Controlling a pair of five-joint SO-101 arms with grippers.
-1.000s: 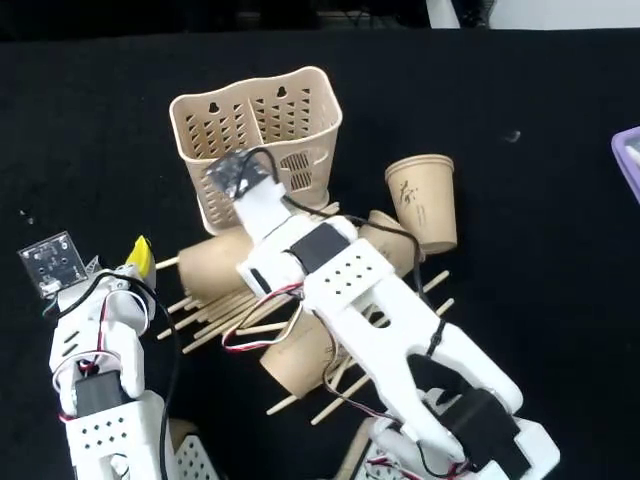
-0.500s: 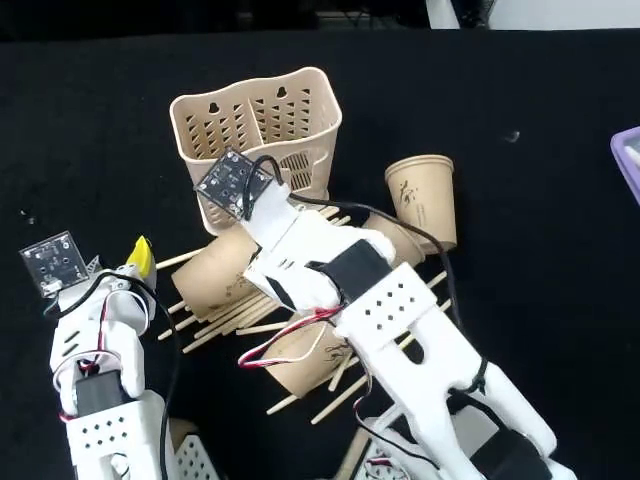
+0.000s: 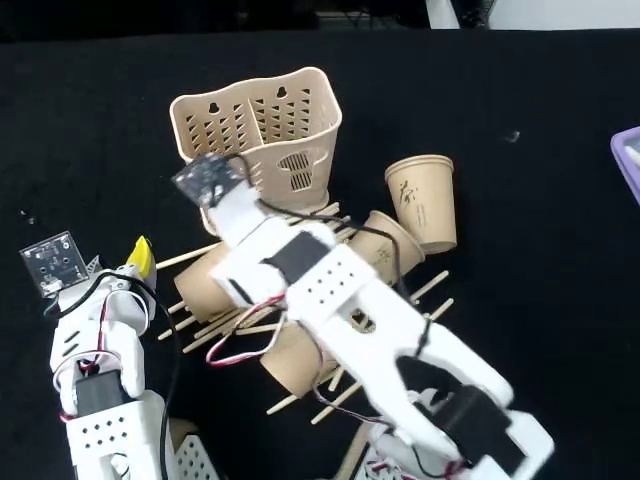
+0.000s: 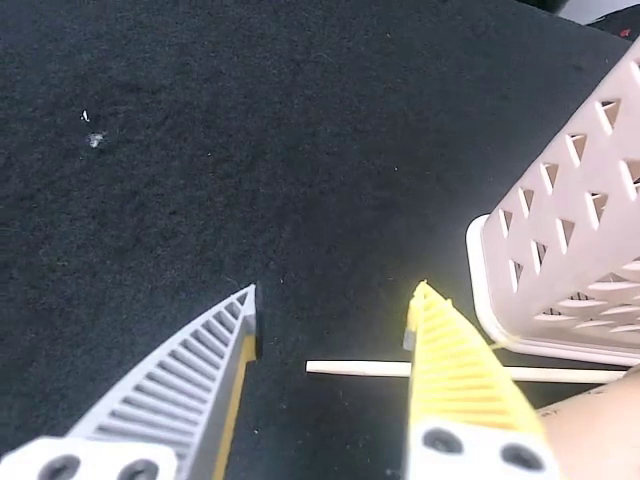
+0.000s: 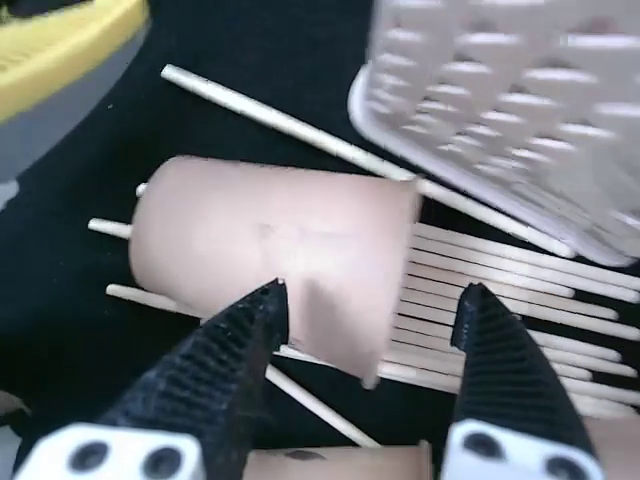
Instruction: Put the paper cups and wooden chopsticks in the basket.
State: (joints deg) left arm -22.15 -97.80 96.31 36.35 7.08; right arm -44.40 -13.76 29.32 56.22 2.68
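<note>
A beige slotted basket (image 3: pixel 255 130) stands at the back of the black table. One paper cup (image 3: pixel 425 200) stands to its right and another cup (image 3: pixel 385 245) lies beside that. A third cup (image 5: pixel 270 250) lies on its side on wooden chopsticks (image 5: pixel 500 280), directly under my right gripper (image 5: pixel 372 295), which is open above it. A fourth cup (image 3: pixel 300 360) lies under the right arm. My left gripper (image 4: pixel 335 295) is open low over the table, with a single chopstick (image 4: pixel 360 369) beneath it and the basket (image 4: pixel 570 250) close beside it.
Chopsticks (image 3: pixel 350 385) are scattered around the cups in front of the basket. The left gripper's yellow finger (image 5: pixel 60 40) is close to the right gripper. A purple object (image 3: pixel 628 150) sits at the table's right edge. Bare black cloth stretches to the back left.
The right arm has swung left, bringing its wrist over the lying cup in front of the basket. The left arm has not moved.
</note>
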